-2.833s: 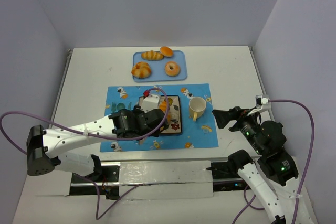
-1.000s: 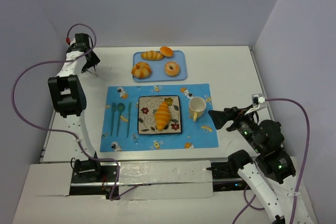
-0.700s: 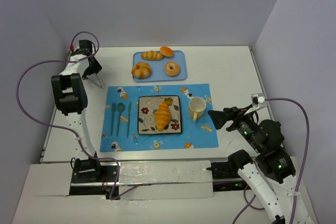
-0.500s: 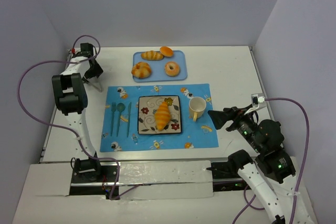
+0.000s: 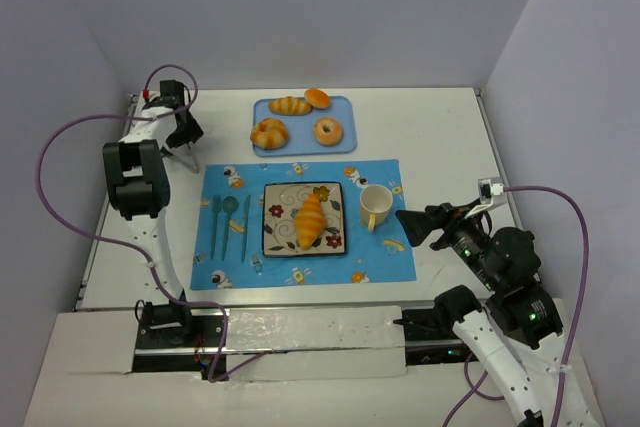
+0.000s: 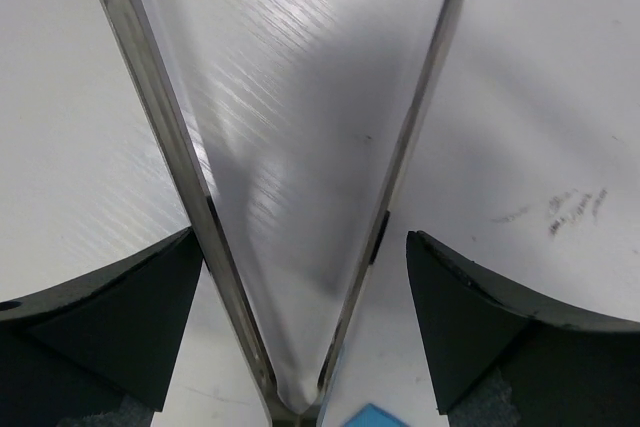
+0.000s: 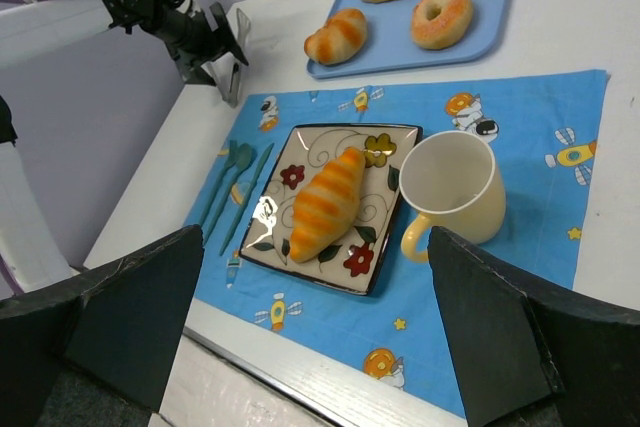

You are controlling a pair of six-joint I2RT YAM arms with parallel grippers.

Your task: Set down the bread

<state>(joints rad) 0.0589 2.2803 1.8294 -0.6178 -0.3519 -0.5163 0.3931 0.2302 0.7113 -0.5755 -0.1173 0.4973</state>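
The bread [image 5: 310,219], a long golden-orange croissant, lies diagonally on the flowered square plate [image 5: 275,243] on the blue placemat. It also shows in the right wrist view [image 7: 325,202], on the plate [image 7: 395,247]. My left gripper [image 5: 186,135] is open around metal tongs, far off at the table's back left, above bare white table near a metal edge rail [image 6: 150,77]. My right gripper [image 5: 413,227] is open and empty, to the right of the yellow cup [image 5: 375,205], its fingers [image 7: 130,317] wide apart and facing the plate.
A blue tray [image 5: 346,143] at the back holds a round ridged bun, a shorter roll, a doughnut and a small orange bun. Teal cutlery [image 5: 230,223] lies left of the plate. The cup [image 7: 455,187] stands right of the plate. Walls close in on both sides.
The left arm, over the plate 2.8 s ago, has left the bread on the plate and swung to the back left corner. In the last second it crept slightly right. The right arm is still.
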